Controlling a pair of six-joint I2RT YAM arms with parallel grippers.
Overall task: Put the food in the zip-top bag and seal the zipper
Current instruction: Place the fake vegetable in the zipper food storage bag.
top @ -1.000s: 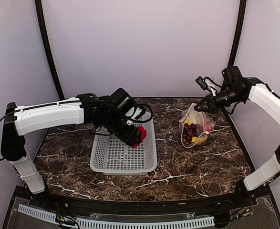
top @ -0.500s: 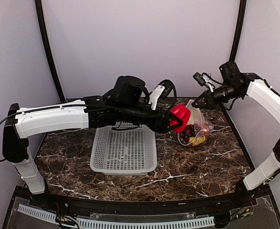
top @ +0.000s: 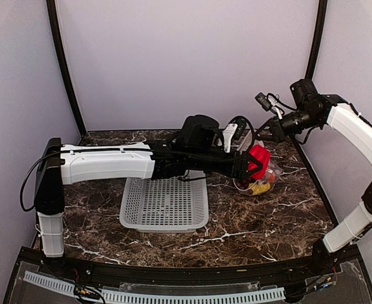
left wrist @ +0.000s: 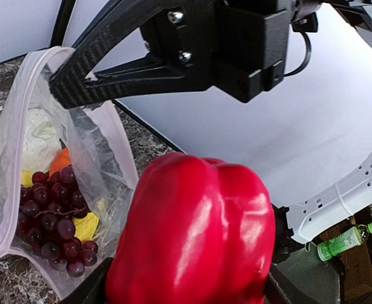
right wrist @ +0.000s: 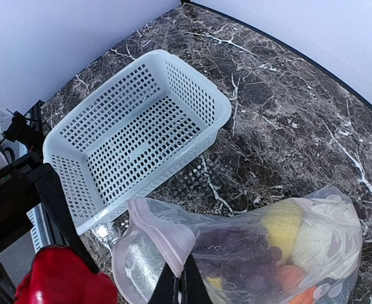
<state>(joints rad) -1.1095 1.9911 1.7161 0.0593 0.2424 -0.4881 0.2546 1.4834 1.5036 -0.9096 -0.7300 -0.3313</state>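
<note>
Nearest to the arm bases, the white perforated basket point(top: 165, 206) stands on the dark marble bench point(top: 268, 221), a little left of the middle. Above the far end of the basket the left arm stretches across toward the right. The left claw point(top: 254, 166) is pressed from both sides on the red pepper point(left wrist: 198, 234) and holds it in the air. The pepper is just beside the open mouth of the zip-top bag point(right wrist: 255, 253) and is not yet inside it. The bag rests on the bench at the far right, apart from the basket, with its mouth lifted up. Through the clear plastic the left wrist view shows the dark red grape bunch point(left wrist: 56, 215) low in the bag, with a yellow piece point(left wrist: 87, 225) touching it. The orange tomato point(left wrist: 62, 158) and the white-green cauliflower point(left wrist: 37, 136) lie above the grapes. The zipper point(left wrist: 119, 145), a pale pink strip, runs around the mouth, and its two sides stand apart. Farthest back, the right arm comes in from the right side. The right claw point(right wrist: 180, 285) has its fingers closed together on one side of this mouth edge, pinching the bag and holding it up.
</note>
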